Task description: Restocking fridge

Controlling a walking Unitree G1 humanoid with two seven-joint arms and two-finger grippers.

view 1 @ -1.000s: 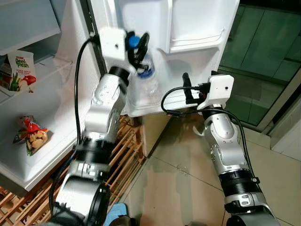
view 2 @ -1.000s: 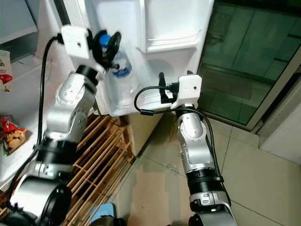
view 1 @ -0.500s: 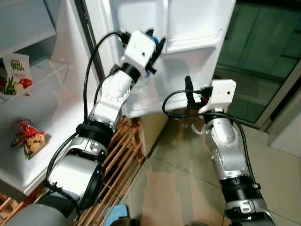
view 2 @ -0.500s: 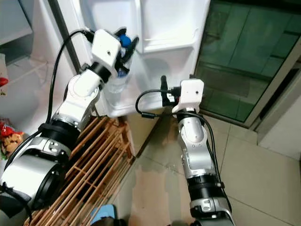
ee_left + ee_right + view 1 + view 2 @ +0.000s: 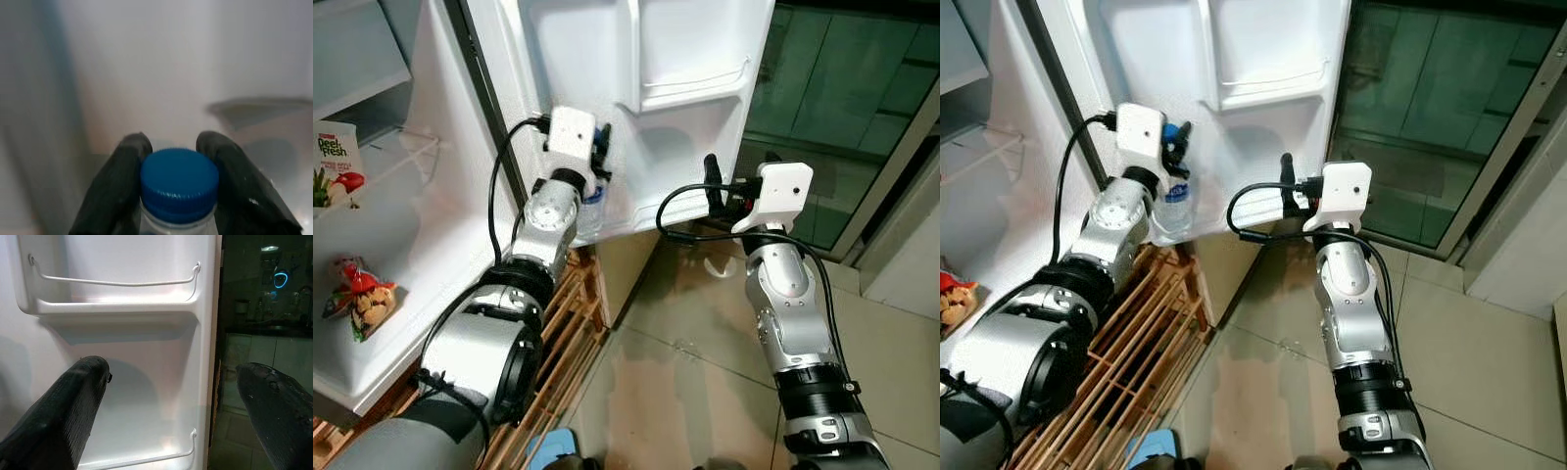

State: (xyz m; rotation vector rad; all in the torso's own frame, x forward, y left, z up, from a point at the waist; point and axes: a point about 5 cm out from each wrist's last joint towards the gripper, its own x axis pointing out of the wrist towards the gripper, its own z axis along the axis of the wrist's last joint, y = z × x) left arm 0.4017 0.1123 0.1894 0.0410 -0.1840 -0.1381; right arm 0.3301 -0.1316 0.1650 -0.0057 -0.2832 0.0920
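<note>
Your left end effector (image 5: 178,161) is clamped on the bottle (image 5: 1173,206), one black finger (image 5: 122,171) on each side of the neck just under the blue cap (image 5: 179,178). The bottle stands upright, low against the inner face of the open fridge door (image 5: 685,166), its clear body below your fingers and close to the door's bottom edge. Whether its base rests in a door rack cannot be told.

Your right end effector (image 5: 176,411) is raised in front of the same door, further toward its outer edge, well apart from the bottle. Its two fingers stand wide apart and hold nothing. The left one points at the door's inner face, between the door shelf (image 5: 112,303) and the wire rail (image 5: 146,458) lower down, the right one past the door's outer edge.

Count:
- one bottle, one blue cap;
- two wire rails in your right wrist view, one on the shelf and one lower;
- two packets inside the fridge on your left.

Writing: the upright box (image 5: 337,166) on the fridge shelf reads "Deel Fresh" as far as you can make out, with red and green produce pictured. The snack bag (image 5: 362,299) below it lies flat on a lower shelf; its print is too small to read. The bottle's label cannot be read.
</note>
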